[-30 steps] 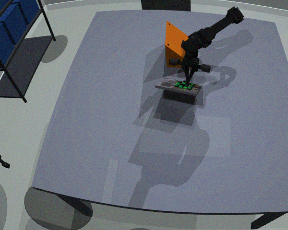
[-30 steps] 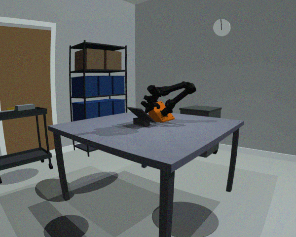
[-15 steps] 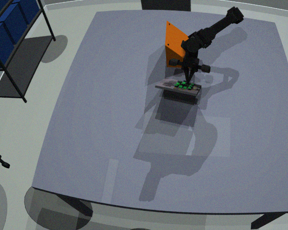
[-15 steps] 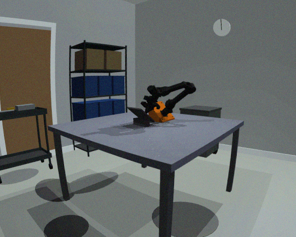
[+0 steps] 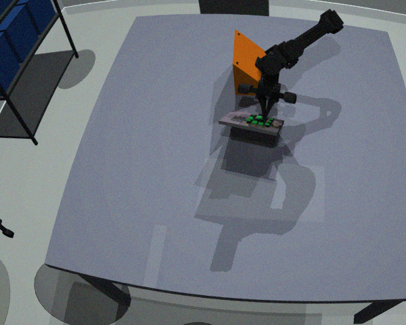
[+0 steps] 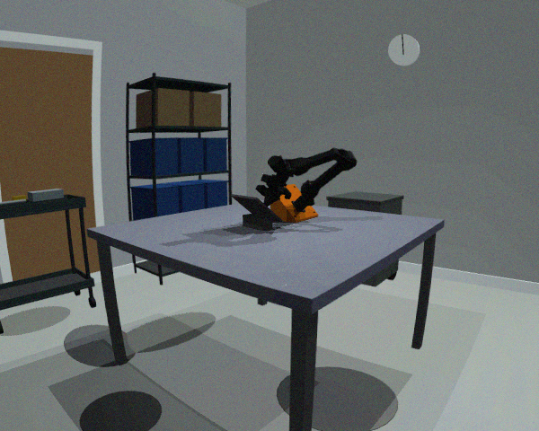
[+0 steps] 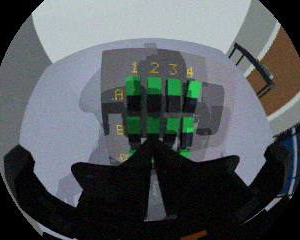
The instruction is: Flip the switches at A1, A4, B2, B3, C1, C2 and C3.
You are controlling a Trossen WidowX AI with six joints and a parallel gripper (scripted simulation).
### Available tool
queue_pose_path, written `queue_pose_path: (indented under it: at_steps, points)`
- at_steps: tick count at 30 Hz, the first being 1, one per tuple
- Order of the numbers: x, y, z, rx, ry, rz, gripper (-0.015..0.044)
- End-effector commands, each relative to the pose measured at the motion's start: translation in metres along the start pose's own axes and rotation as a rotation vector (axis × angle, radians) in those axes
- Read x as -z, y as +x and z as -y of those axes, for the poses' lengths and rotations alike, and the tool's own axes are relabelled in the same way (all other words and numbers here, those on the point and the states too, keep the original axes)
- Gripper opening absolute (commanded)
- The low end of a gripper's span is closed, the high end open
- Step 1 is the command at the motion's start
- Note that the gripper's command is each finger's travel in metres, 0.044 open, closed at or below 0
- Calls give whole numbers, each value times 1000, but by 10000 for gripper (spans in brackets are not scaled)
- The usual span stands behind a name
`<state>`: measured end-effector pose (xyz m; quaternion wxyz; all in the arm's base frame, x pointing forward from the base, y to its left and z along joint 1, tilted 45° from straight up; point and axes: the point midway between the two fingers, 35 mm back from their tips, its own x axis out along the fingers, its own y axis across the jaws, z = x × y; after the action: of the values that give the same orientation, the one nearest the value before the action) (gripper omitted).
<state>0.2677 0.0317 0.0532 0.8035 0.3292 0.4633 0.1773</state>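
Held together, empty, at the tips of the jaws; aimed at the near end of rocker switch B2 (image 7: 153, 125) on the tilted switch panel (image 5: 227, 121) (image 6: 250, 202) (image 7: 110, 72), with row A lying farther out

row C: mostly hidden by jaws | B2 lower end: covered

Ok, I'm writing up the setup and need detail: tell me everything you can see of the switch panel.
The switch panel is a thin, greyish slab, tilted on a dark block that stands on the table. Its face carries rows of rocker switches, each showing green and black parts, under yellow column numbers 1 to 4; yellow row letters run down one side. The closed gripper reaches in over the lower rows, hiding part of row C. Whether its tips touch a switch, I cannot tell.
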Motion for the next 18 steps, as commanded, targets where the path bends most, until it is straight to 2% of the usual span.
queue_pose_path:
  at_steps: [1,6,13,18]
  points:
    - [0,1,1,3,7,0,0]
    - [0,-1,0,1,0,-1,0]
    - [-2,-62,2,7,8,-29,0]
    - [-2,-64,1,6,8,-29,0]
